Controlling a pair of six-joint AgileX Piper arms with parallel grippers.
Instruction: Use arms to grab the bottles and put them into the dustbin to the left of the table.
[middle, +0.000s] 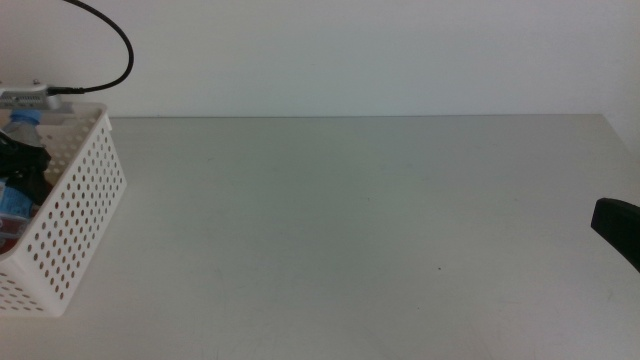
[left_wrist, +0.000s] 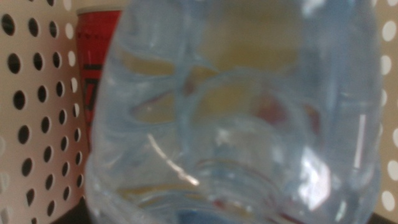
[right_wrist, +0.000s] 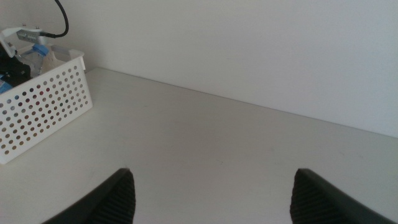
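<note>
Sitting inside the dustbin (middle: 75, 215) at the desk's (middle: 350, 220) left edge is the left end effector (middle: 25, 165), seen from the middle view only as a dark mass behind the perforated wall. Its wrist camera is filled almost entirely by the clear water bottle (left_wrist: 242, 118), pressed right up to the lens and blurred. Jaws hidden in that view, so I cannot tell whether the left end effector is gripping the bottle or spread apart.

Behind the water bottle, against the dustbin's holed wall, stands the red soda can (left_wrist: 96, 74), upright, silver rim just visible. A yellowish patch shows through the clear plastic, too distorted to identify for sure. In the middle view a blue cap (middle: 22, 118) pokes above the dustbin rim, near the back wall. A thin black cable (middle: 110, 35) arcs up and over from the arm's rear above the dustbin.

Right end effector (right_wrist: 211, 193) waits well apart from the dustbin, over bare desk on the far side; only a dark tip shows at the right edge of the middle view. Its two jaws stand spread wide with nothing between them. Its wrist view looks across the desk at the dustbin, holes and contents faintly visible.
</note>
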